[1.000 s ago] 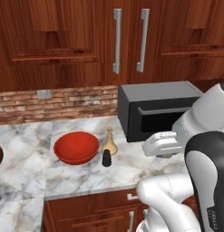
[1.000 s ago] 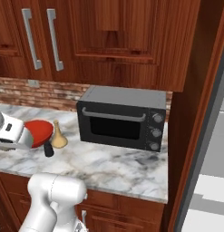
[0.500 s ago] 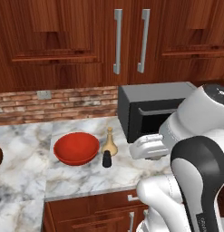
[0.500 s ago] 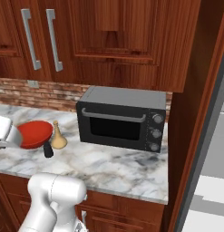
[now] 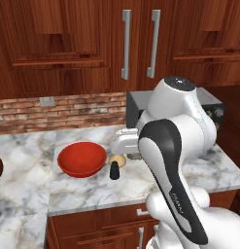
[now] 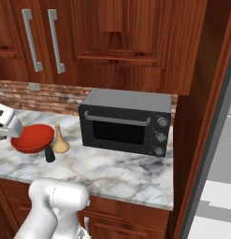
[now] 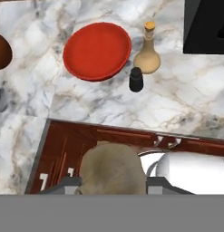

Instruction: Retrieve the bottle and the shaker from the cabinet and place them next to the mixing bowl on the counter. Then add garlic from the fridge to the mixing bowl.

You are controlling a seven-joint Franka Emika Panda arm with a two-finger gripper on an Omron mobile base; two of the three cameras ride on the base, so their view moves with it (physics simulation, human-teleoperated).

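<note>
Seen from the hand camera, the end effector (image 7: 113, 188) is closed on a small beige-grey rounded lump of garlic (image 7: 112, 174), which sits between its two dark fingertips (image 7: 70, 185) at the bottom of the view. Below the hand, reddish-brown wooden fronts run along the near edge of the white marble table with grey veins (image 7: 168, 106).

Farther in on the table stands a small black tapered shaker (image 7: 136, 79), upright. Just behind it and slightly to one side stands a small tan-beige bottle with a bulbous base and thin neck (image 7: 148, 50), also upright. Just beside both sits a wide shallow glossy red mixing bowl (image 7: 97, 50).

From the right base camera, the bowl (image 6: 32, 138), bottle (image 6: 60, 140) and shaker (image 6: 50, 155) cluster together, with a black countertop oven (image 6: 126, 122) well to their right. Behind them runs a red brick backsplash (image 5: 77, 109), and above it hang reddish-brown wooden wall cupboards with silver bar handles (image 5: 125, 44).
</note>
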